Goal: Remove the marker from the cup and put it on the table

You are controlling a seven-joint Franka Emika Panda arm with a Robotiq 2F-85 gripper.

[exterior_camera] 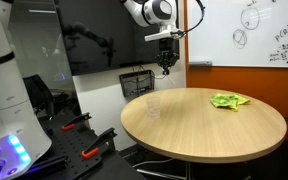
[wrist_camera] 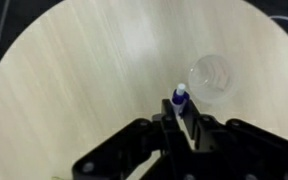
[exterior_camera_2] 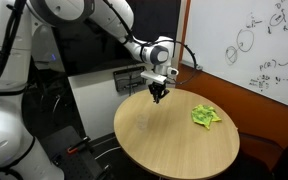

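Note:
My gripper (exterior_camera: 166,68) hangs well above the round wooden table (exterior_camera: 219,125), and it also shows in an exterior view (exterior_camera_2: 157,96). It is shut on a blue marker with a white tip (wrist_camera: 180,99), held between the fingers (wrist_camera: 181,115) in the wrist view. The clear plastic cup (exterior_camera: 153,106) stands upright and empty near the table's edge, below the gripper. In the wrist view the cup (wrist_camera: 213,78) lies just beyond the marker's tip, to the right. The cup is hard to make out in an exterior view (exterior_camera_2: 145,117).
A crumpled green cloth (exterior_camera: 228,100) lies on the table's far side, also seen in an exterior view (exterior_camera_2: 204,116). A whiteboard (exterior_camera: 254,30) hangs on the wall behind. A black wire basket (exterior_camera: 136,82) sits beyond the table edge. Clamps lie on a bench (exterior_camera: 84,140).

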